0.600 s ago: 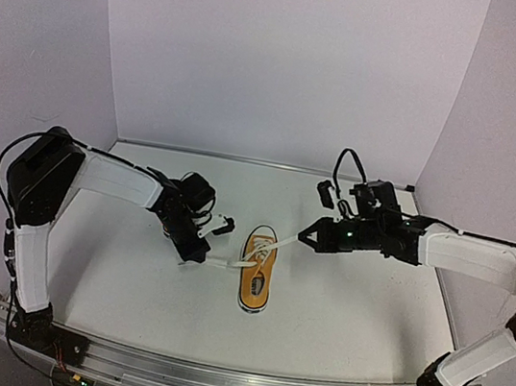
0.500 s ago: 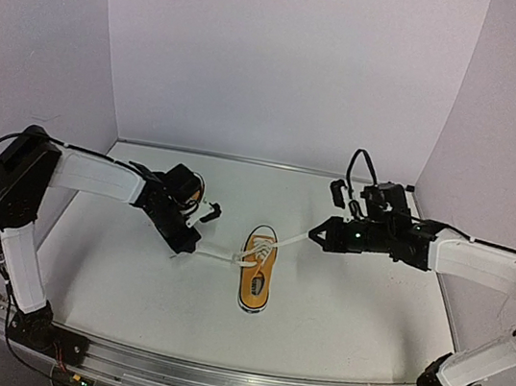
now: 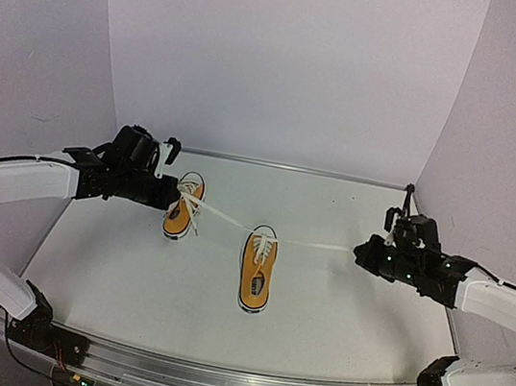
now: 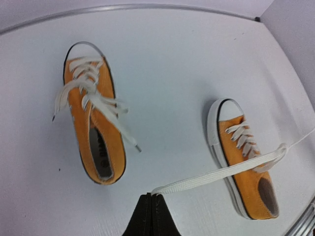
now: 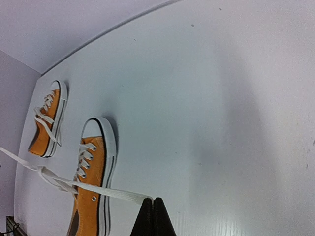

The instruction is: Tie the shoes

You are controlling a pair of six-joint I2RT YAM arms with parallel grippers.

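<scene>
Two orange shoes lie on the white table: one in the middle [image 3: 257, 272], one to its back left [image 3: 182, 209]. The middle shoe's white lace is crossed in a knot [image 3: 265, 241] over its tongue, and both ends are stretched out sideways. My left gripper [image 3: 176, 198] is shut on the left lace end [image 4: 216, 174], above the left shoe [image 4: 93, 123]. My right gripper [image 3: 358, 253] is shut on the right lace end [image 5: 103, 191], right of the middle shoe [image 5: 91, 187]. The left shoe's laces [image 4: 93, 96] lie loose.
Pale walls close the table at the back [image 3: 263, 162] and on both sides. A metal rail [image 3: 210, 380] runs along the near edge. The right wall [image 3: 447, 192] is close behind my right arm.
Both grippers have moved outward, away from the middle shoe, drawing the lace ends long and taut. My left arm swung back and left, uncovering the second shoe.
</scene>
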